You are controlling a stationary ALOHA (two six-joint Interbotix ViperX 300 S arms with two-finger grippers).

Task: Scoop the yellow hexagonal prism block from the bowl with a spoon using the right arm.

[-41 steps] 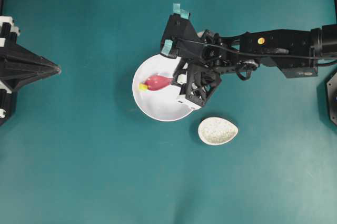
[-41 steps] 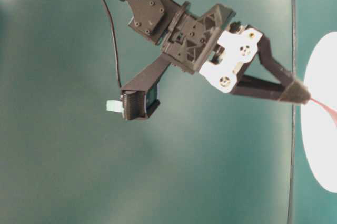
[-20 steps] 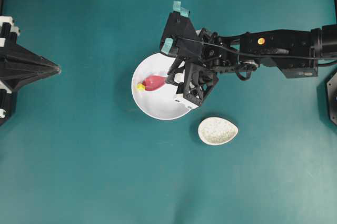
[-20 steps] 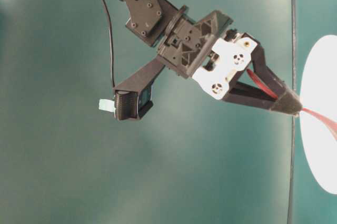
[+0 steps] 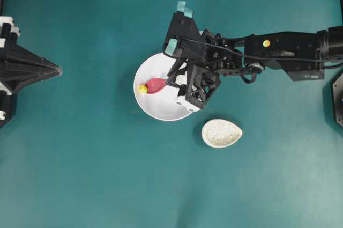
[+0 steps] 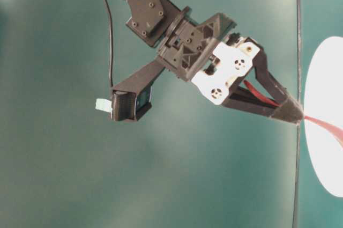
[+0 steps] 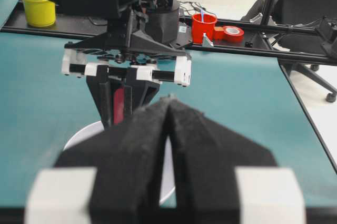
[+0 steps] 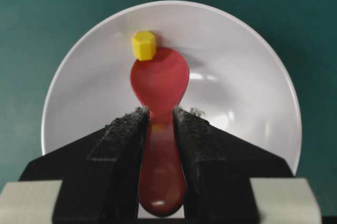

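At the far left of the overhead view, the pointed black left gripper [image 5: 53,70] sat well apart from everything else, its two padded fingers [image 7: 202,150] pressed together with nothing between them. Bare teal tabletop [image 5: 96,158] lay between it and the large glossy white round bowl [image 5: 153,107] near the middle. Inside the bowl, the tiny bright yellow hexagonal prism block [image 8: 144,45] rested on the white floor, touching the far tip of the glossy pink-red soup spoon [image 8: 159,84], not inside its scoop. The spoon's handle ran back between the black padded jaws of the right gripper [image 8: 159,121], which were clamped on it. The black right arm [image 5: 278,51], with teal tape on its fittings, reached in from the right and hung over the bowl's right rim, hiding part of it. Below and right of the bowl, apart from it, lay a small speckled off-white egg-shaped dish [image 5: 221,133], holding nothing. No legible writing showed on any of them.
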